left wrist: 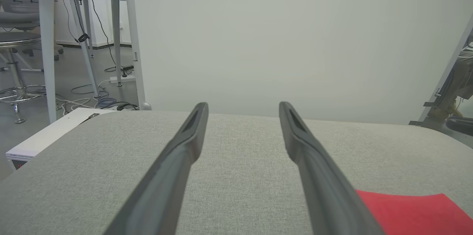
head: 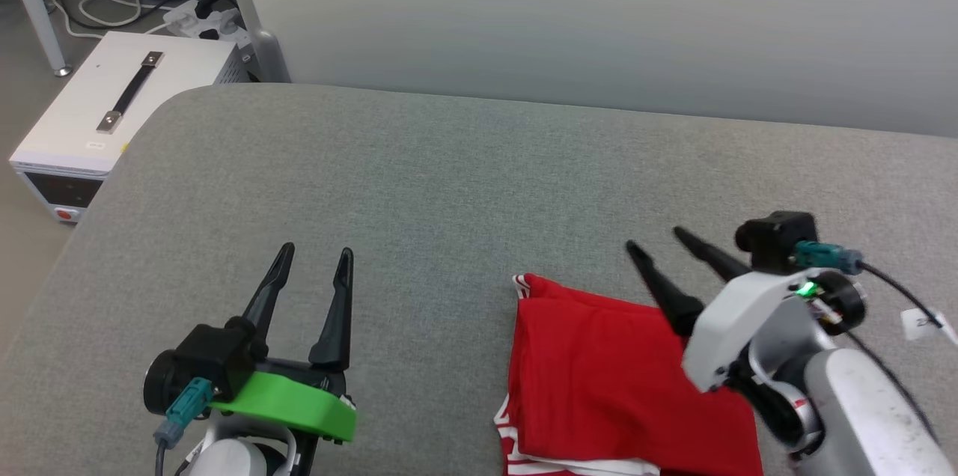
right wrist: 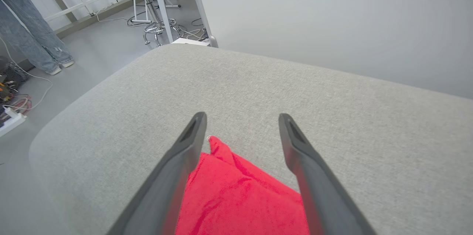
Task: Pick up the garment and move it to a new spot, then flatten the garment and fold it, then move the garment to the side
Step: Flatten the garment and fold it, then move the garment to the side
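Note:
The garment (head: pixel 606 379) lies folded on the grey table (head: pixel 449 177), a red bundle with white striped trim at its near left edge, at the lower right of the head view. My right gripper (head: pixel 653 242) hovers over its far right part, open, nothing between the fingers. In the right wrist view the garment (right wrist: pixel 236 194) shows red between and below the fingers, its far corner near the left fingertip. My left gripper (head: pixel 315 251) stands open to the left of the garment, apart from it. The left wrist view catches a red corner of the garment (left wrist: pixel 414 213) at lower right.
A white box with a black handle (head: pixel 112 109) stands on the floor off the table's far left corner, with cables and a power strip (head: pixel 202 19) behind it. A pale wall closes the far side. A person's legs (right wrist: pixel 33 39) stand beyond the table's left.

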`<state>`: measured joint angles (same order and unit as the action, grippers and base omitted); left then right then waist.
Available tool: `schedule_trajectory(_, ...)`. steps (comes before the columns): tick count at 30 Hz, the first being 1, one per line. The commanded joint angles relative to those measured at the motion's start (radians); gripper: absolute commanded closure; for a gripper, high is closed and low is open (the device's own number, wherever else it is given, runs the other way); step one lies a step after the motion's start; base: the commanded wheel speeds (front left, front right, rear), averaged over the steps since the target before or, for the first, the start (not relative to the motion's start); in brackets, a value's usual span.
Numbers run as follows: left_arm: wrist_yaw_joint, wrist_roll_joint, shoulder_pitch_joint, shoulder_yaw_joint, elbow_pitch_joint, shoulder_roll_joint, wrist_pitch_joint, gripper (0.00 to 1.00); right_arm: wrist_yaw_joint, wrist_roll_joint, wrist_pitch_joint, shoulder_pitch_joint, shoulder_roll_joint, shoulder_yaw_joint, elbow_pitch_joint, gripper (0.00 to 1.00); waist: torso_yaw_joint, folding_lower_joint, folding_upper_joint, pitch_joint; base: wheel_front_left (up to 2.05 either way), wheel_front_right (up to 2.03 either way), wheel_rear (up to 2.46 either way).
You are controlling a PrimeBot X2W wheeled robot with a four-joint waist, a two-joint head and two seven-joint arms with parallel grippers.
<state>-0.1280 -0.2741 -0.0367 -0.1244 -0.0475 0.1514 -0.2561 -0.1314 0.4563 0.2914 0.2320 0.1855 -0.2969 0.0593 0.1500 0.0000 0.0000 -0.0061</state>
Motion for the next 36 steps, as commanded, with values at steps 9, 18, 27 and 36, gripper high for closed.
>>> schedule_trajectory(9,-0.003,-0.020,0.010,-0.008,0.010,-0.021,-0.006,0.00,0.001,-0.197,-0.200,-0.006,0.157,0.132,-0.047,0.00,-0.052,0.0000,0.0000,0.015,0.00,0.00,0.00)
schedule_trajectory(18,-0.003,-0.027,0.020,-0.033,0.008,-0.028,-0.006,0.00,0.001,-0.285,-0.366,-0.179,0.056,0.336,-0.149,0.00,-0.079,0.0000,0.0000,0.022,0.00,0.00,0.00)
schedule_trajectory(27,-0.003,-0.022,0.046,-0.036,0.006,-0.030,-0.006,0.00,0.001,-0.300,-0.464,-0.305,-0.055,0.389,-0.170,0.00,-0.080,0.0000,0.0000,0.017,0.00,0.00,0.00)
schedule_trajectory(36,-0.003,-0.010,0.053,-0.028,0.004,-0.034,-0.006,0.00,0.001,-0.311,-0.492,-0.322,-0.085,0.376,-0.116,0.00,-0.071,0.0000,0.0000,0.012,0.00,0.00,0.00)
